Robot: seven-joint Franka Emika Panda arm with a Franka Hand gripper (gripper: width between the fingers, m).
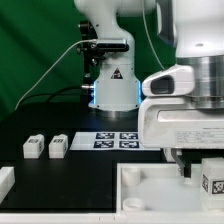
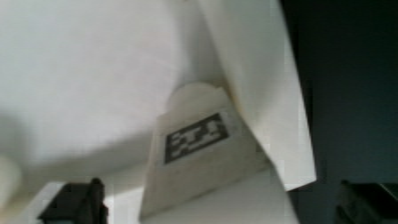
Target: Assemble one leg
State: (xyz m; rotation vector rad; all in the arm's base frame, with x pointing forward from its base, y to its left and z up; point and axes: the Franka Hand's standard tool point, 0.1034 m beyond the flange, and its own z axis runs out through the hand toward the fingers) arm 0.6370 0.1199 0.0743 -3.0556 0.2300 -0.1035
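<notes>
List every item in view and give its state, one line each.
gripper: low over the tray, fingers open.
leg: tagged block beside the gripper at the tray; whether gripped is unclear.
two spare legs: loose on the table, side by side, untouched.
tray: lying flat on the table.
marker board: flat on the table, bare.

White rounded arm casing, blue-lit base ring (warning triangle above), black cable, dark fingers.
</notes>
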